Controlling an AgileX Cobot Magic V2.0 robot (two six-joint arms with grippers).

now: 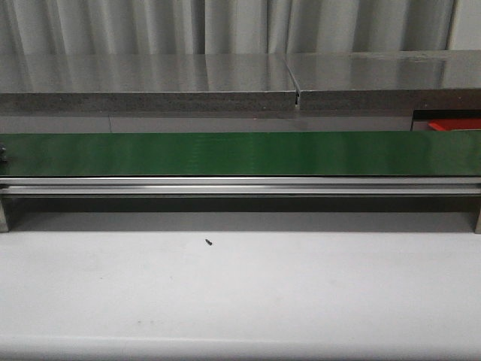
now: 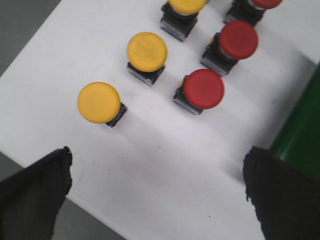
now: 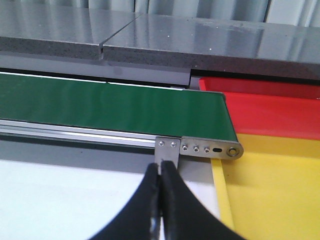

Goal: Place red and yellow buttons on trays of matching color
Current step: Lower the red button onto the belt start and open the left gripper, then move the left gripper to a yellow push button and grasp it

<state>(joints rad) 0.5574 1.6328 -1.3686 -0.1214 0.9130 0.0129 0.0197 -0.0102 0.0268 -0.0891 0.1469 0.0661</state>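
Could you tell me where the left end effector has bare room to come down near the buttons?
Free: the white table between the open left end effector and the nearest yellow button and red button. Crowded: beyond those, yellow buttons and red buttons stand in two close rows. The green conveyor belt borders the table's far side.
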